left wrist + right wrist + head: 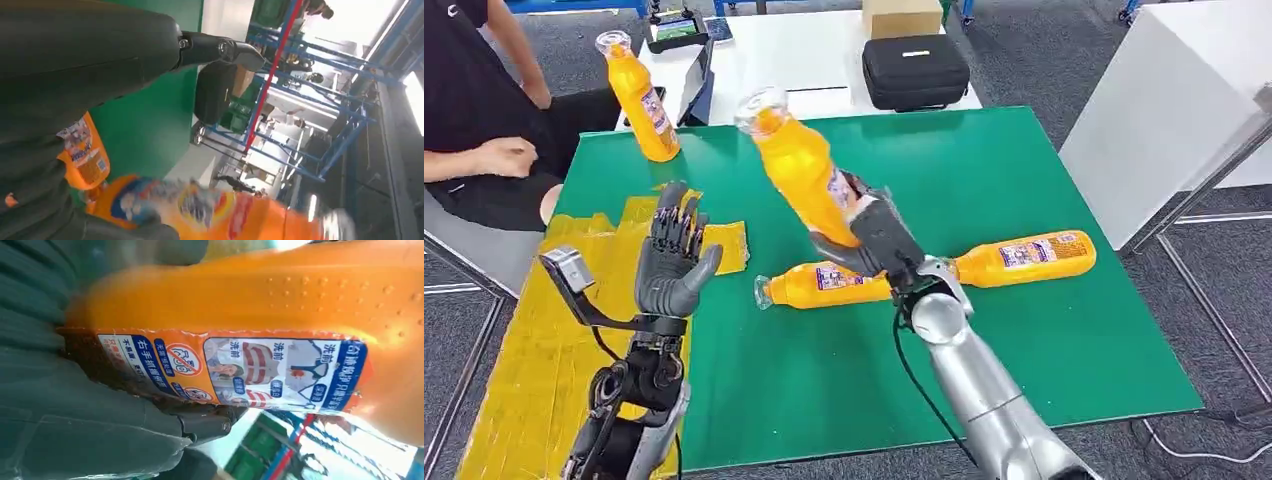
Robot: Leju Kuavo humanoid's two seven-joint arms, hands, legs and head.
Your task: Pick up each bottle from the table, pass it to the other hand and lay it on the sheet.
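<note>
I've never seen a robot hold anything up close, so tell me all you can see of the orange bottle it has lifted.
The lifted bottle looks like clear plastic filled with orange liquid, with a clear cap and a blue-and-white printed label bearing small pictures. A dotted texture shows on its side in the right wrist view. It is off the green table, tilted with the cap up and away from the robot. The right hand grips its lower part.

Orange bottle (260, 305) with printed label, gripped by right hand (75, 405) fingers (205, 426)
</note>
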